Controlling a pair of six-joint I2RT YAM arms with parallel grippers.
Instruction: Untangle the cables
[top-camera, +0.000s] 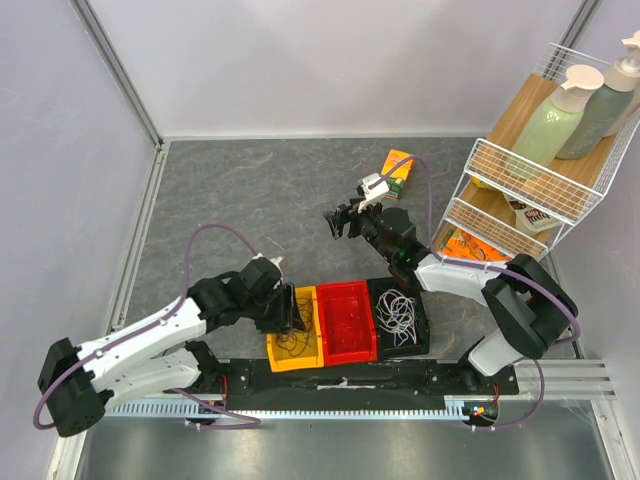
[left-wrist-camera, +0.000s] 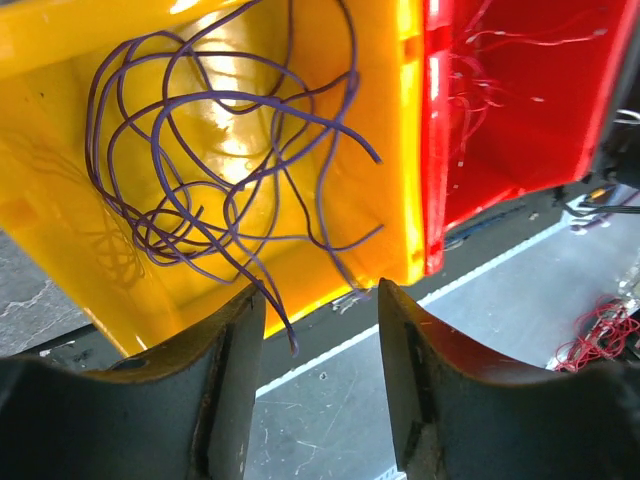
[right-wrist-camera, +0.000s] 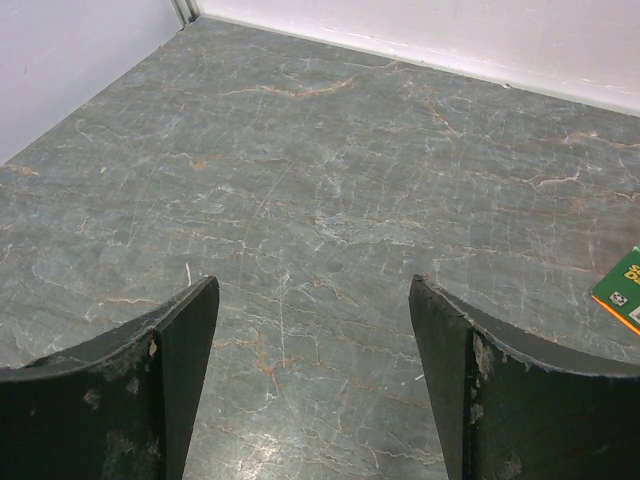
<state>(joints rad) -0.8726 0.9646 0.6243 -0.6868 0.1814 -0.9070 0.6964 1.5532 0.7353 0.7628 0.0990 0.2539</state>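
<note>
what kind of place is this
Probably a robot lab test cell: plain walls enclose a grey tabletop, a left arm and right arm are bolted at its near edge, and a yellow bin, red bin and black bin hold wires.

Left wrist view: yellow bin, upper left, glossy moulded plastic with bright highlights; red bin, upper right, equally glossy plastic. The purple cables show a smooth, faintly shiny sheath. Right wrist view: table, matt grey stone-patterned surface veined in tan and white; fingers of the right pincer, matt black, scuffed and flecked. Top view, upper right: rack of white-coated wire with wooden shelves; bottles, smooth satin plastic.
</note>
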